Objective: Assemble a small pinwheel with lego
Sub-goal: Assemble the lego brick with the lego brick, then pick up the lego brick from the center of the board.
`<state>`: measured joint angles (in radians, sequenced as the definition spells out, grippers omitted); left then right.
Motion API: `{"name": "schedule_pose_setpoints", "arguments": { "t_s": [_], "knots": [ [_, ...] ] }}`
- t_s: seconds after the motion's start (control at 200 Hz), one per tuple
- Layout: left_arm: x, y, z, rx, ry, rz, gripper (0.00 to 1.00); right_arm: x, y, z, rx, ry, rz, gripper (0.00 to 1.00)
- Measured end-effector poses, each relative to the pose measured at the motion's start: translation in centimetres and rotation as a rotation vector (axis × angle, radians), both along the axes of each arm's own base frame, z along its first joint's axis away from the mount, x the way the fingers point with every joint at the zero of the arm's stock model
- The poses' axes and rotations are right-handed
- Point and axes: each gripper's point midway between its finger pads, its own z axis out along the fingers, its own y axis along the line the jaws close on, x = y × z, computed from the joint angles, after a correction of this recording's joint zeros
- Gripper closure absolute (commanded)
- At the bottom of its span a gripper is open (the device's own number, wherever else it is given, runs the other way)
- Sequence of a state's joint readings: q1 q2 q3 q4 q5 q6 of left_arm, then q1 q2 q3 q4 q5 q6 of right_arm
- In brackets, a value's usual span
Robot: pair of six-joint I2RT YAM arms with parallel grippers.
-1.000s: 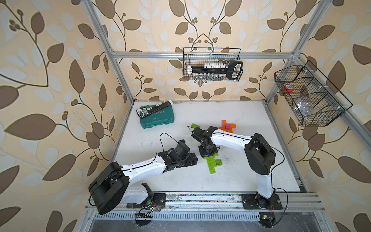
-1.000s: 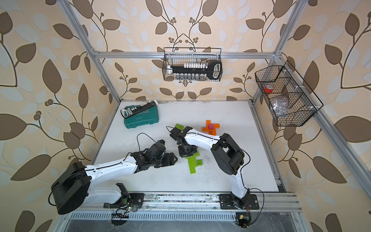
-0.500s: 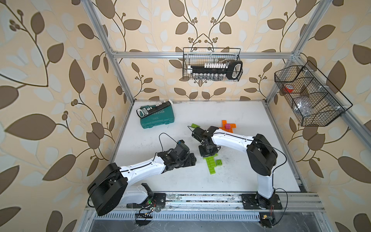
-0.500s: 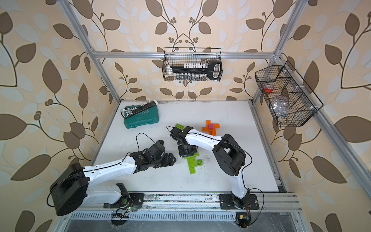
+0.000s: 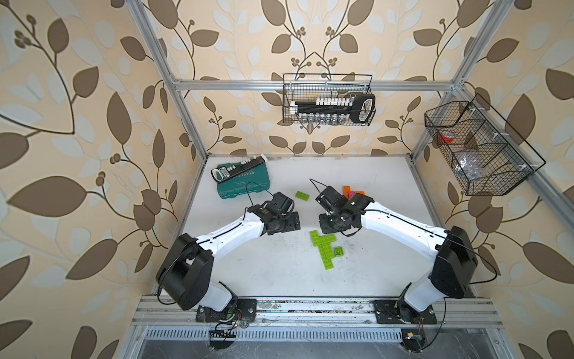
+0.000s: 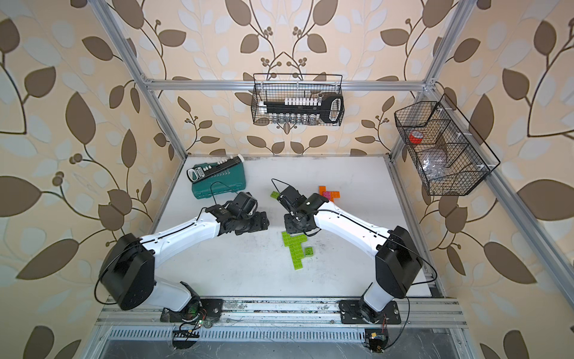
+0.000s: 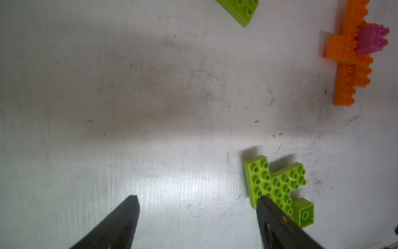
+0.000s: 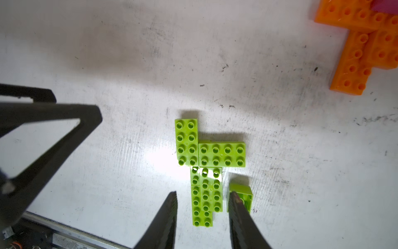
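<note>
A flat assembly of lime green lego bricks lies mid-table. A small green brick lies upside down beside it. My right gripper is open, its fingers high above the assembly. My left gripper is open and empty over bare table, left of the assembly. An orange assembly with a pink brick sits further back. A single green brick lies apart.
A teal tool case with a black bit holder on it lies at the back left. Wire baskets hang on the back and right walls. The metal rail runs along the table's front edge.
The right gripper's jaws have opened from nearly shut. The left gripper has opened a little wider and shifted slightly toward the back. The green assembly has stayed in place.
</note>
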<state>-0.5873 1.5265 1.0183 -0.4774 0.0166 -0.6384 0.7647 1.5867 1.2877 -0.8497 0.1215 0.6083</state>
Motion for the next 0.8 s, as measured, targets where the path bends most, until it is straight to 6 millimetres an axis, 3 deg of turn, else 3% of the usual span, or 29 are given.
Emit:
{"name": "schedule_pose_setpoints", "arguments": {
  "t_s": [0.235, 0.355, 0.6, 0.8],
  "knots": [
    [5.8, -2.2, -0.7, 0.130, 0.030, -0.096, 0.03, 0.5, -2.7, 0.4, 0.093, -0.010, -0.043, 0.51],
    [9.2, -3.0, -0.7, 0.165, 0.014, -0.139, 0.01, 0.7, -3.9, 1.1, 0.205, -0.007, -0.047, 0.38],
    [15.1, -4.0, -2.2, 0.209, 0.006, -0.245, 0.01, 0.7, -3.0, 5.0, 0.469, -0.028, 0.046, 0.35],
    [16.9, -4.7, -4.2, 0.258, 0.020, -0.334, 0.05, 0.4, -3.8, 8.4, 0.558, -0.126, 0.068, 0.35]
  ]
}}
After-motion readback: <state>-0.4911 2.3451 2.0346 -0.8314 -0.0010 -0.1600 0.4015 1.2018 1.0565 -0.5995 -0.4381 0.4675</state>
